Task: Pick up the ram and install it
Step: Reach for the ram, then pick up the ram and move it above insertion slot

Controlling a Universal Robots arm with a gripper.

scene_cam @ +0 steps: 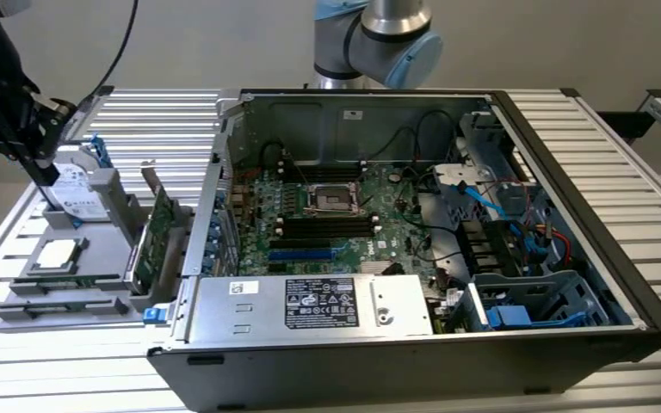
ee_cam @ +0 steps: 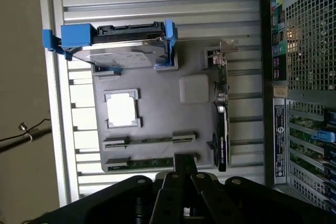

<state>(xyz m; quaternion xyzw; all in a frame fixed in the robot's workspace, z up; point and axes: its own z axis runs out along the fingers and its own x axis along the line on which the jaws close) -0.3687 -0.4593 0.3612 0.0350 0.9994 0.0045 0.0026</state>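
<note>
Two ram sticks stand on edge in a grey tray [ee_cam: 157, 114] beside the computer case. In the wrist view one ram stick [ee_cam: 149, 140] lies beside the other [ee_cam: 147, 162]. In the exterior view the ram [scene_cam: 69, 280] is at the tray's near end. My gripper [ee_cam: 184, 163] is shut, its black fingers together with nothing between them. The fingertips hang in front of the end of the nearer stick. In the exterior view my gripper [scene_cam: 46, 176] hovers above the tray's far end, close to the hard drive [scene_cam: 72, 191].
The tray [scene_cam: 21, 311] also holds a processor [ee_cam: 122, 111], the hard drive [ee_cam: 121, 53] in blue rails and a green expansion card [ee_cam: 221, 124]. The open case [scene_cam: 423, 224] fills the exterior view's middle; its black memory slots [scene_cam: 324, 226] lie on the motherboard. Ribbed metal table [scene_cam: 606, 138] all around.
</note>
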